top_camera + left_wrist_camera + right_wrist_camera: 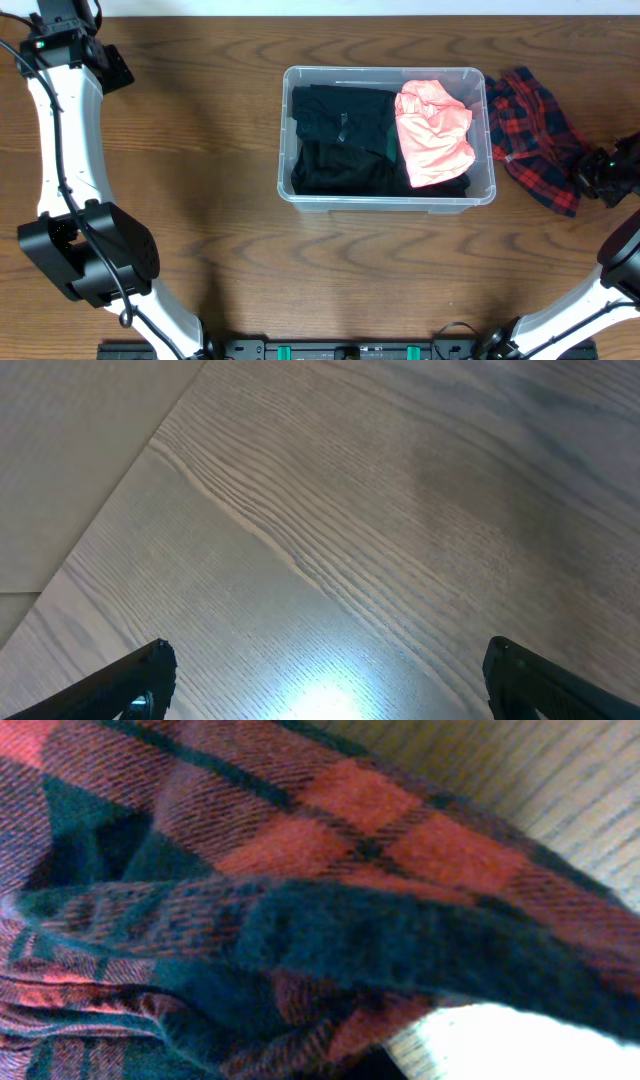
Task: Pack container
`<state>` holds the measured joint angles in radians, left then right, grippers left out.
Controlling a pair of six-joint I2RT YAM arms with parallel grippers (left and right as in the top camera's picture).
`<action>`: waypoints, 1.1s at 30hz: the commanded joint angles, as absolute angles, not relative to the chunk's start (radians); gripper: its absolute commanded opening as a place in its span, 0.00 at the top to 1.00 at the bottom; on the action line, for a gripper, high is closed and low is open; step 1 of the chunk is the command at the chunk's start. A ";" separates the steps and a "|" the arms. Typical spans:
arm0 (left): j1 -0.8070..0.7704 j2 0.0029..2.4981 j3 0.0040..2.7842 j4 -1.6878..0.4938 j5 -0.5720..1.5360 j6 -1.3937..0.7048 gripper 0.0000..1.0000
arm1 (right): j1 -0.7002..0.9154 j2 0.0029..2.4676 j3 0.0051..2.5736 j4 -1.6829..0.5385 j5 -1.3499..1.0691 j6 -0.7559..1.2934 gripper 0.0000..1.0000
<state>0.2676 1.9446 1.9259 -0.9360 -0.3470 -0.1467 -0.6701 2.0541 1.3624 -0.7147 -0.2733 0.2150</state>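
Free room and obstacles. The container is filled from wall to wall: black clothes are packed across its left and middle, and a pink garment is heaped at its right end. Open counter is left between the container and the left arm. Just right of the container, passage is blocked by a plaid cloth. Beneath the widely parted left fingers, only bare counter is seen.

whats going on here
A two-arm robot is packing clothes into the clear container, which already holds black garments and a pink one. The right gripper is shut on the red plaid cloth lying on the table beside it. The left gripper hangs open, far off.
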 commanded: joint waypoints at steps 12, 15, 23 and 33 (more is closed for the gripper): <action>0.270 1.950 1.926 -0.939 -0.360 -0.148 0.02 | -0.661 1.897 1.323 -0.623 -0.593 0.119 0.99; 0.270 1.950 1.926 -0.939 -0.360 -0.148 0.02 | -0.661 1.816 1.324 -0.610 -0.597 0.153 0.99; 0.270 1.950 1.926 -0.939 -0.360 -0.148 0.02 | -0.657 1.574 1.324 -0.539 -0.616 0.229 0.99; 0.270 1.950 1.926 -0.939 -0.360 -0.148 0.02 | -0.564 1.382 1.324 -0.349 -0.790 0.283 0.99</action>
<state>0.2676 1.9446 1.9259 -0.9360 -0.3470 -0.1463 -0.6086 1.4502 1.3167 -0.3923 -0.6552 0.2382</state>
